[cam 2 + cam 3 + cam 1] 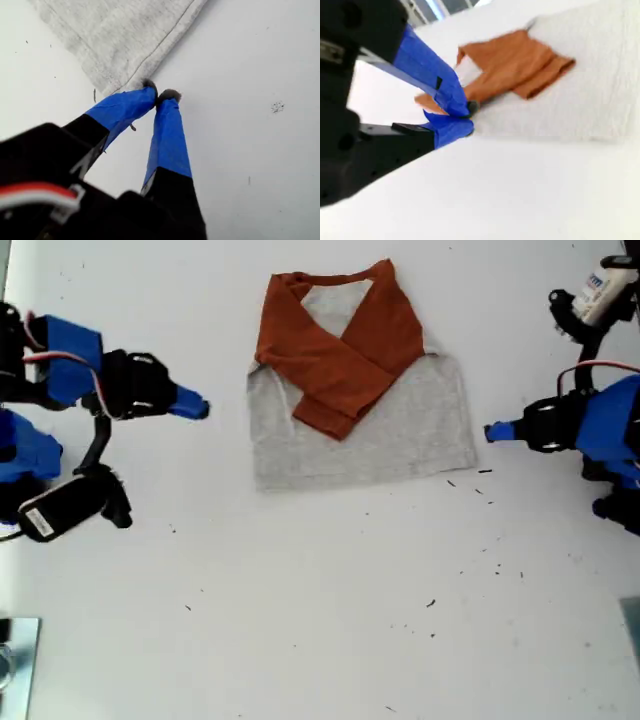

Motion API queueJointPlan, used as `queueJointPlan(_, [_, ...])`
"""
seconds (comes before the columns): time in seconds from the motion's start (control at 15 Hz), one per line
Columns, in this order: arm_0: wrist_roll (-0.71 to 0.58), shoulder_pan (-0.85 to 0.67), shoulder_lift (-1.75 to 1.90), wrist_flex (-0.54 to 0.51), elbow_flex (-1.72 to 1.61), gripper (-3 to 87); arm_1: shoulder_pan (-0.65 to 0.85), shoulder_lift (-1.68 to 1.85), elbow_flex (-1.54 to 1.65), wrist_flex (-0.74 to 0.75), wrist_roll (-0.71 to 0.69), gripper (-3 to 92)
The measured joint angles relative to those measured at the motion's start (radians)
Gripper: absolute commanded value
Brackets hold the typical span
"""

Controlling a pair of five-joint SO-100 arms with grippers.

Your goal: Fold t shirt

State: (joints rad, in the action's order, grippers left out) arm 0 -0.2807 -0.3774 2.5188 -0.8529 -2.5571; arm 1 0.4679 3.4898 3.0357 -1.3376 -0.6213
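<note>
Closest to the lens, the blue-taped fingers [125, 107] of my first gripper [160, 94] are pinched together with nothing between them, tips just beside a hem corner of the small raglan t shirt [125, 40] with its light heather-grey cloth body. In the exterior view this gripper [490, 432] sits at the view's right. The shirt [400, 430] lies flat in the upper middle of the white table [320, 620], its long rust-orange sleeves [340, 370] crossed over the chest.

My second gripper [467, 117], at the exterior view's left [203, 408], looks clenched too and empty, close to the shirt's side edge [600, 90] but apart from it.

I judge the cloth light, limp and easy to drag, so it will slide or bunch rather than hold shape. I would pinch both layers at the hem corners, low against the table, and lift evenly so the crossed sleeves do not spill out.
</note>
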Motion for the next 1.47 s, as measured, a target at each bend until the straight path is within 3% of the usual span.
queueJointPlan(0.13, [0.058,-0.029,0.230,0.006,-0.288,-0.3,0.000,0.000,0.002,0.000,0.012,3.4])
queueJointPlan(0.27, [0.074,-0.018,0.247,-0.002,-0.308,-0.3,-0.002,-0.012,0.000,-0.002,0.060,4.1])
queueJointPlan(0.4, [0.074,-0.015,0.081,-0.097,-0.094,19.8,-0.014,-0.130,-0.084,-0.012,0.103,23.1])
queueJointPlan(0.47, [0.074,-0.003,-0.032,-0.156,0.060,23.3,-0.005,-0.298,-0.233,-0.051,0.095,30.9])
queueJointPlan(0.6, [0.071,0.034,-0.291,-0.268,0.377,25.5,0.021,-0.670,-0.620,-0.156,0.052,34.3])
queueJointPlan(0.67, [0.067,0.052,-0.391,-0.275,0.469,25.6,0.015,-0.830,-0.773,-0.190,0.040,33.0])
queueJointPlan(0.87, [0.069,0.100,-0.546,-0.202,0.499,26.3,-0.009,-0.980,-0.816,-0.124,0.035,30.8])
queueJointPlan(1.07, [0.087,0.147,-0.756,-0.083,0.505,27.1,-0.029,-1.100,-0.698,0.072,0.037,30.2])
queueJointPlan(1.27, [0.115,0.161,-0.881,0.023,0.535,26.9,-0.034,-1.275,-0.663,0.249,0.043,29.9])
queueJointPlan(1.33, [0.120,0.161,-0.917,0.034,0.555,22.9,-0.043,-1.356,-0.664,0.290,0.049,28.3])
queueJointPlan(1.47, [0.120,0.166,-1.020,0.021,0.669,-0.2,-0.069,-1.497,-0.723,0.328,0.064,18.8])
